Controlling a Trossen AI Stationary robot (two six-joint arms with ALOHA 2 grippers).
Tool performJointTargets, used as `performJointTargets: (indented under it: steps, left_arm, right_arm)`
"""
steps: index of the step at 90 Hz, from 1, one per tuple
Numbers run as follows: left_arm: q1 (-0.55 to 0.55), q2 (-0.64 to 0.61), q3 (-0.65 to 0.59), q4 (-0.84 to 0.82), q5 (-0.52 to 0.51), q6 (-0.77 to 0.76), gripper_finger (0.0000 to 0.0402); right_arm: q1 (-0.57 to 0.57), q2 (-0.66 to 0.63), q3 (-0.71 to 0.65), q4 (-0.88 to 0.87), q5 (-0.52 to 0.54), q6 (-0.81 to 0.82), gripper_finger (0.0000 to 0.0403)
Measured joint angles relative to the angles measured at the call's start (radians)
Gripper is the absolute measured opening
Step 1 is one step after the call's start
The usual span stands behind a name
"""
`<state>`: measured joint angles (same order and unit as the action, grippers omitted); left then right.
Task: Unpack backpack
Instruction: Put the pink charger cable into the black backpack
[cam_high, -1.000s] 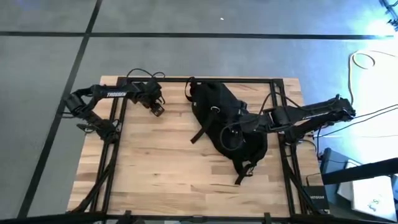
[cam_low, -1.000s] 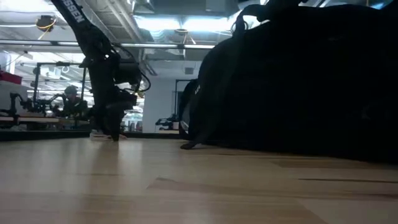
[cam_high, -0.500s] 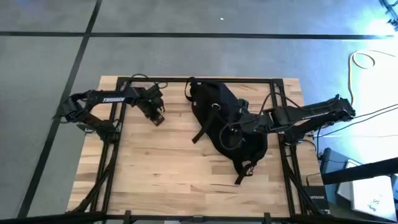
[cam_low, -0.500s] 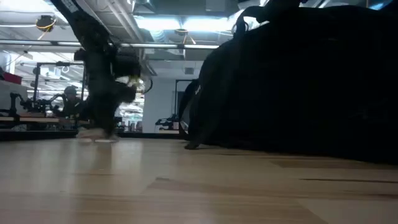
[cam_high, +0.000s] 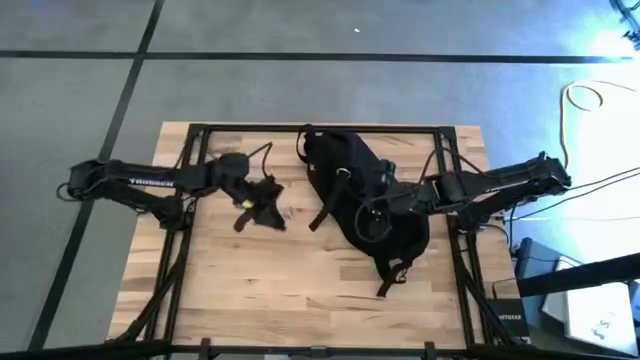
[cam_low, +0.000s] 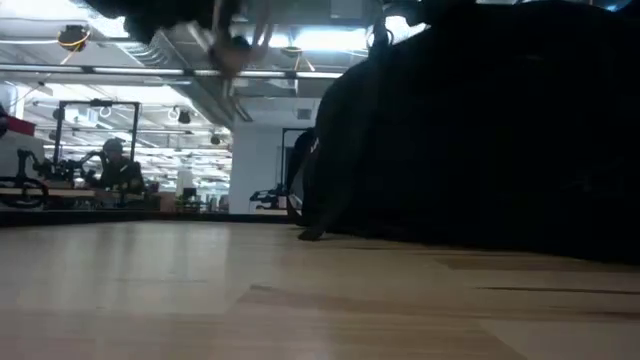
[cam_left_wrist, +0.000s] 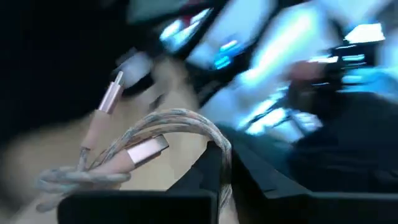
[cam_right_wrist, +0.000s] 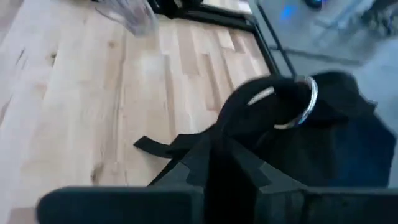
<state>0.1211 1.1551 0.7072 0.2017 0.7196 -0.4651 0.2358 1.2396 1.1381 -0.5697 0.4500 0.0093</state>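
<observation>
The black backpack (cam_high: 362, 190) lies on the table's middle right and fills the right of the low view (cam_low: 480, 130). My right gripper (cam_high: 373, 216) reaches onto it from the right and is shut on a black strap beside a metal ring (cam_right_wrist: 300, 102). My left gripper (cam_high: 258, 208) hangs over the table left of the backpack. It is shut on a coiled braided cable (cam_left_wrist: 177, 121) with pink plugs. In the low view the left gripper (cam_low: 235, 35) is a blur at the top. My left gripper pinches one bend of the cable coil (cam_left_wrist: 221, 158) between its two fingers. The rest of the coil and the pink plug ends (cam_left_wrist: 142, 151) stick out beyond the fingers. The cable is lifted clear of the table. My right gripper pinches a black strap fold of the backpack (cam_right_wrist: 233, 146) between its fingers, just below the metal ring. The fingers come from the table's right side, slanting down. The backpack rests on the table, with the strap raised a little.
Loose backpack straps trail toward the near edge (cam_high: 392, 272) and toward the table's middle (cam_high: 322, 213). A black frame (cam_high: 190, 135) runs around the tabletop. Bare wood (cam_high: 250, 280) lies near and left of the backpack.
My left gripper has risen from the tabletop at the far left. It has swung toward the near edge and a little toward the backpack, carrying the cable clear of the table. The left arm has stretched out.
</observation>
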Motion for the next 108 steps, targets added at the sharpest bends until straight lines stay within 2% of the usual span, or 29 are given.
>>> performJointTargets:
  steps: [7, 13, 29, 34, 38, 47, 60, 78, 94, 108]
  left_arm:
    - [-0.083, 0.039, 0.002, 0.197, -0.01, -0.044, 0.0002]
    - [-0.137, 0.091, 0.022, 0.298, -0.024, -0.056, 0.0002]
    - [-0.216, 0.301, 0.157, 0.331, -0.056, 0.022, 0.0002]
    - [-0.22, 0.37, 0.214, 0.323, -0.042, 0.048, 0.0002]
    - [-0.214, 0.411, 0.255, 0.321, -0.013, 0.063, 0.0002]
    - [-0.195, 0.447, 0.328, 0.332, 0.056, 0.09, 0.0002]
    - [-0.159, 0.439, 0.353, 0.332, 0.143, 0.147, 0.0002]
    - [-0.126, 0.423, 0.347, 0.324, 0.169, 0.303, 0.0001]
    - [-0.119, 0.425, 0.342, 0.305, 0.245, 0.461, 0.0001]
    - [-0.124, 0.434, 0.342, 0.323, 0.246, 0.554, 0.0001]
  right_arm:
    - [0.017, 0.0, 0.0, 0.004, 0.058, -0.054, 0.0043]
    - [0.028, 0.0, 0.0, 0.014, 0.106, -0.1, 0.0073]
    - [0.047, -0.002, 0.0, 0.034, 0.163, -0.208, 0.0179]
    - [0.047, -0.006, 0.0, 0.036, 0.152, -0.231, 0.0212]
    - [0.048, -0.01, 0.0, 0.038, 0.096, -0.263, 0.0236]
    - [0.082, -0.012, 0.029, 0.048, 0.026, -0.315, 0.0268]
    - [0.17, -0.017, 0.101, 0.056, 0.001, -0.332, 0.0274]
    - [0.262, -0.014, 0.099, 0.086, 0.0, -0.275, 0.0245]
    - [0.266, 0.015, 0.058, 0.119, 0.01, -0.222, 0.0225]
    - [0.231, 0.067, 0.055, 0.189, 0.01, -0.251, 0.0223]
